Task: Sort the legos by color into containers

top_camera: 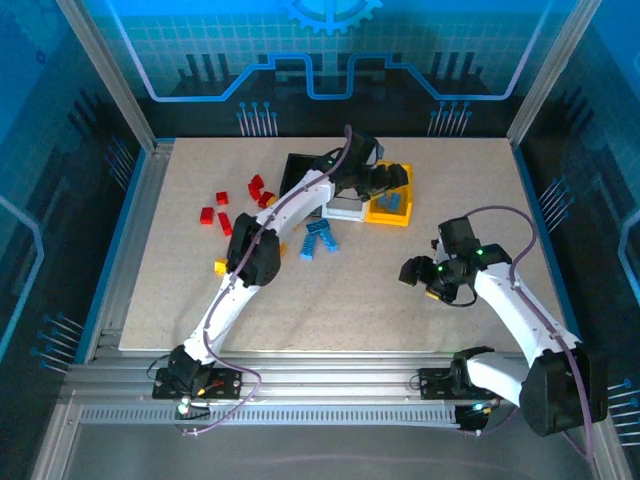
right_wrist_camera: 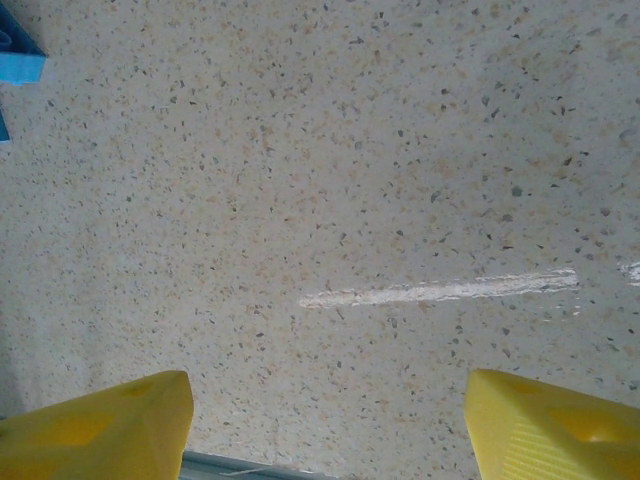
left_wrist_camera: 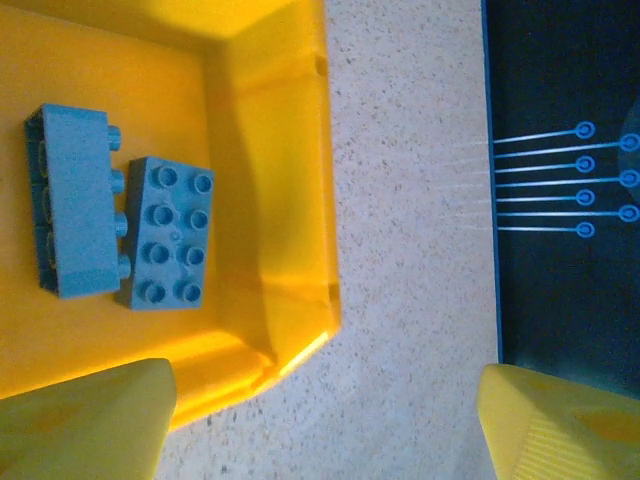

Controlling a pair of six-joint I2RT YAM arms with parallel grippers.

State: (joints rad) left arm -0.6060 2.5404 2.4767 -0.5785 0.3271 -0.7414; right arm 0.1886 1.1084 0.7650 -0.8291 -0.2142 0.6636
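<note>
Inside yellow bin [left_wrist_camera: 270,150], two blue legos [left_wrist_camera: 165,235] lie side by side, long axes parallel, one studs-up; left gripper [left_wrist_camera: 320,400] and right gripper [right_wrist_camera: 325,420] both spread, empty.

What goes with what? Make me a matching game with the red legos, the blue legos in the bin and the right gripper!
Things:
1. red legos
2. two blue legos
3. right gripper

Places:
A. inside the yellow bin
B. open, above a bare spot
C. scattered on the table

Pairs: 1-C, 2-A, 3-B.
</note>
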